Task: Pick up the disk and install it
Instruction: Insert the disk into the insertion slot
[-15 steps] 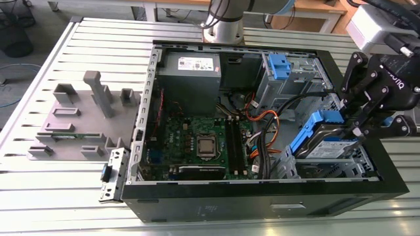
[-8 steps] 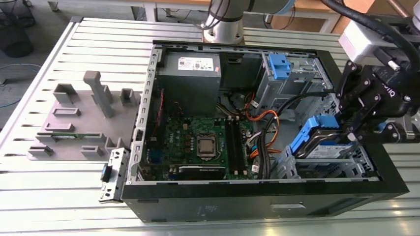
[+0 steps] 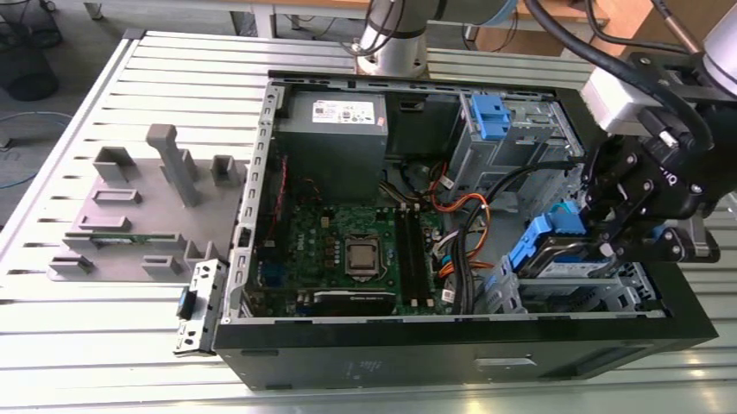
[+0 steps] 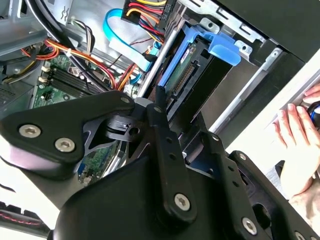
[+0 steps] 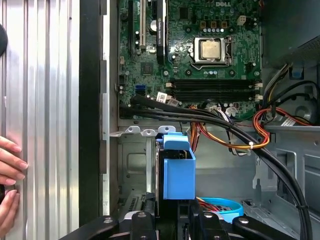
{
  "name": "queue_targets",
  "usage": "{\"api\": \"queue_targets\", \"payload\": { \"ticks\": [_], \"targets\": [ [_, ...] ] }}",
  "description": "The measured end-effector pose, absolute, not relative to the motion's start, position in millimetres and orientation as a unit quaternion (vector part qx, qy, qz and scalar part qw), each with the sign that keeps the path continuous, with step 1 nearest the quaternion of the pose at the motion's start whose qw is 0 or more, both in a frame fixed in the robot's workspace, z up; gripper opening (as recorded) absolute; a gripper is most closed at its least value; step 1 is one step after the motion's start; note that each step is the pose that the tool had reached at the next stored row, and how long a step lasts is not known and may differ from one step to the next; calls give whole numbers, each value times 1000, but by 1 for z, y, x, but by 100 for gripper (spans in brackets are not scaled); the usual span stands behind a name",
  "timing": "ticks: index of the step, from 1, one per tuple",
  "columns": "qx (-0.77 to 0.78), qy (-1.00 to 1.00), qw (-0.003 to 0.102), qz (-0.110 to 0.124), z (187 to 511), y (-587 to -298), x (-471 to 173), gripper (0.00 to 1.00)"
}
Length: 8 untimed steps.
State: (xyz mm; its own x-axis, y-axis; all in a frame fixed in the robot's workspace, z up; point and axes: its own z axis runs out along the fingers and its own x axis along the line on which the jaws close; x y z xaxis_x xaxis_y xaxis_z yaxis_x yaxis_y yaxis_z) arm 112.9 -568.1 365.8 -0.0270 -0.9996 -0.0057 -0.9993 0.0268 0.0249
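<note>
The disk [image 3: 561,252] is a silver drive in a blue carrier frame. It stands on edge, tilted, in the drive bay [image 3: 599,297] at the case's front corner on the exterior view's right. My black gripper [image 3: 613,248] comes down from above and is shut on the disk's upper end. In the first wrist view the disk [image 5: 177,170] is seen edge-on, and my gripper [image 5: 170,219] clamps it from both sides. In the second wrist view one of the fingers [image 4: 162,125] lies along the disk [image 4: 197,67], whose blue tab points toward the case wall.
The open computer case [image 3: 461,341] holds a motherboard [image 3: 357,250], a grey power supply [image 3: 334,116], a second drive cage with a blue latch [image 3: 489,116] and cable bundles [image 3: 467,220] close beside the bay. A grey fixture [image 3: 150,207] lies at the exterior view's left. A person's hand [image 5: 10,167] rests outside the case.
</note>
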Motion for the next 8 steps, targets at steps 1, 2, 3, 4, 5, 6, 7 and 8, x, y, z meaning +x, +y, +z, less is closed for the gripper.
{"api": "queue_targets", "payload": {
  "ticks": [1,2,3,4,5,6,7,8],
  "targets": [
    [697,-717,7,-11,364,-568,113,35],
    [697,-717,7,-11,362,-568,113,35],
    [697,-717,7,-11,360,-568,113,35],
    [697,-717,7,-11,359,-568,113,35],
    [697,-717,7,-11,357,-569,113,35],
    [697,-717,7,-11,355,-569,113,35],
    [697,-717,7,-11,353,-569,113,35],
    [697,-717,7,-11,351,-569,113,35]
  ]
}}
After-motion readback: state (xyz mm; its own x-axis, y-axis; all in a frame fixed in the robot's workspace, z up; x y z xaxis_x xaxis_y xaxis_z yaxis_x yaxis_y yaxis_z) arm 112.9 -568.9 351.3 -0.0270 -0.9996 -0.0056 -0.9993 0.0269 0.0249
